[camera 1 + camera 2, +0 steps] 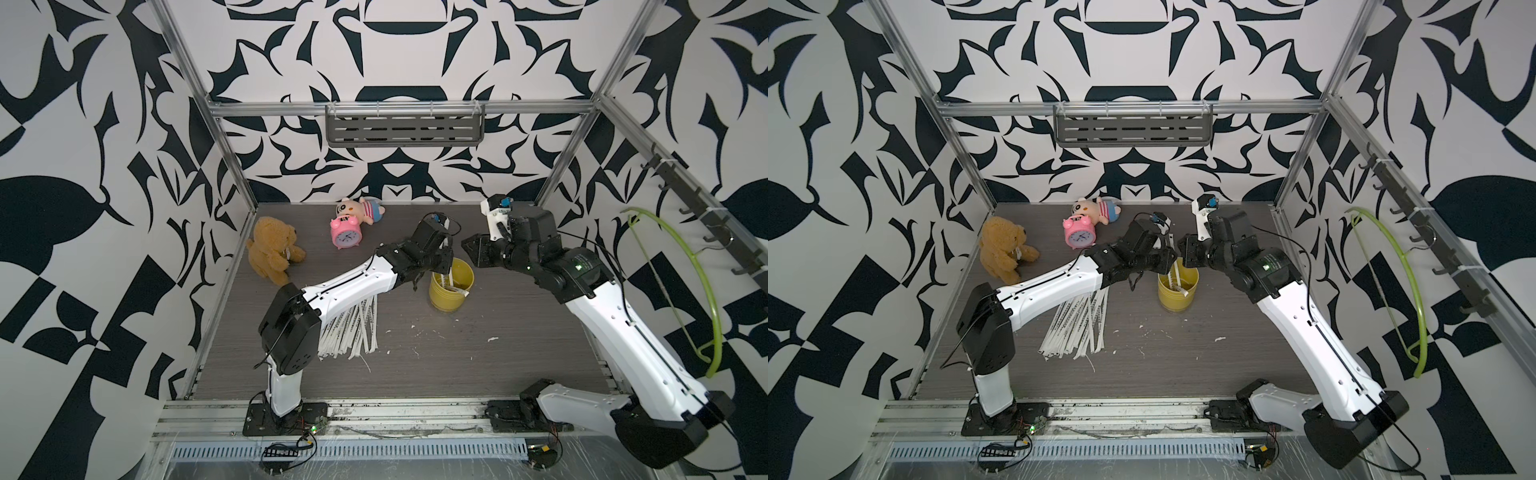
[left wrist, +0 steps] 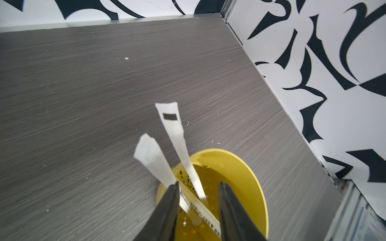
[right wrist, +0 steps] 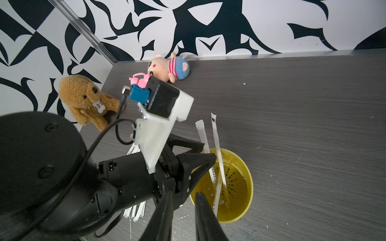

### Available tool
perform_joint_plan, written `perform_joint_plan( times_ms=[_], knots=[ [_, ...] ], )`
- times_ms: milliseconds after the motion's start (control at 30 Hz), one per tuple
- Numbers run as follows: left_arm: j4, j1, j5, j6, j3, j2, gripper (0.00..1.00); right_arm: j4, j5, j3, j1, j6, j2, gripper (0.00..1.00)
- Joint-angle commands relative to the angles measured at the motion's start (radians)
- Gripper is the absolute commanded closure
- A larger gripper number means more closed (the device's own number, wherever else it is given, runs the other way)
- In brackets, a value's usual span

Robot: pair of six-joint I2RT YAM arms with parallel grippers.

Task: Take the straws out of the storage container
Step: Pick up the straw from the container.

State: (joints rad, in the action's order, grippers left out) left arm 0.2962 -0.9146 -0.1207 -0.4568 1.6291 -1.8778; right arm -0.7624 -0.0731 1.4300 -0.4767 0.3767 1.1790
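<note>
The storage container, a yellow cup [image 1: 451, 295] [image 1: 1177, 297], stands upright mid-table. A few paper-wrapped straws [image 2: 173, 129] [image 3: 217, 146] lean inside it, two of them poking out above the rim [image 2: 240, 158]. A fan of several straws [image 1: 353, 328] [image 1: 1077, 328] lies flat on the table beside the left arm. My left gripper [image 2: 198, 185] [image 1: 440, 262] hovers at the cup's mouth, open, with the straws between its fingers and one touching a finger. My right gripper [image 3: 182, 195] [image 1: 473, 249] hangs just beyond the cup with a narrow gap and nothing in it.
A brown teddy bear [image 1: 274, 249], a pink alarm clock [image 1: 345, 235] and a pig plush [image 1: 365, 210] sit at the back left. White paper scraps [image 1: 492, 338] dot the table in front of the cup. A green hanger [image 1: 702, 291] hangs on the right wall.
</note>
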Motion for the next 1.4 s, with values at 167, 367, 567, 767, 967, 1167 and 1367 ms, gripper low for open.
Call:
perform_joint_plan(
  times_ms=[167, 367, 567, 767, 967, 1167, 1367],
  knots=[
    [0.057, 0.003, -0.004, 0.016, 0.085, -0.074, 0.63, 0.022, 0.004, -0.003, 0.011, -0.013, -0.024, 0.76],
    [0.093, 0.008, -0.025, 0.024, 0.139, -0.117, 0.62, 0.023, 0.003, -0.006, 0.013, -0.014, -0.023, 0.76],
    [0.092, 0.014, -0.008, 0.025, 0.165, -0.141, 0.61, 0.024, -0.005, -0.008, 0.015, -0.015, -0.021, 0.76],
    [0.131, 0.014, -0.005, 0.030, 0.228, -0.189, 0.62, 0.025, -0.010, -0.010, 0.017, -0.016, -0.024, 0.76],
    [0.146, 0.015, -0.042, 0.030, 0.246, -0.220, 0.62, 0.025, -0.014, -0.011, 0.018, -0.016, -0.032, 0.77],
    [0.145, 0.014, -0.046, 0.023, 0.261, -0.243, 0.65, 0.025, -0.020, -0.013, 0.018, -0.018, -0.032, 0.77],
    [0.127, 0.014, -0.026, 0.029, 0.261, -0.247, 0.76, 0.025, -0.011, -0.016, 0.018, -0.024, -0.036, 0.77]
  ],
)
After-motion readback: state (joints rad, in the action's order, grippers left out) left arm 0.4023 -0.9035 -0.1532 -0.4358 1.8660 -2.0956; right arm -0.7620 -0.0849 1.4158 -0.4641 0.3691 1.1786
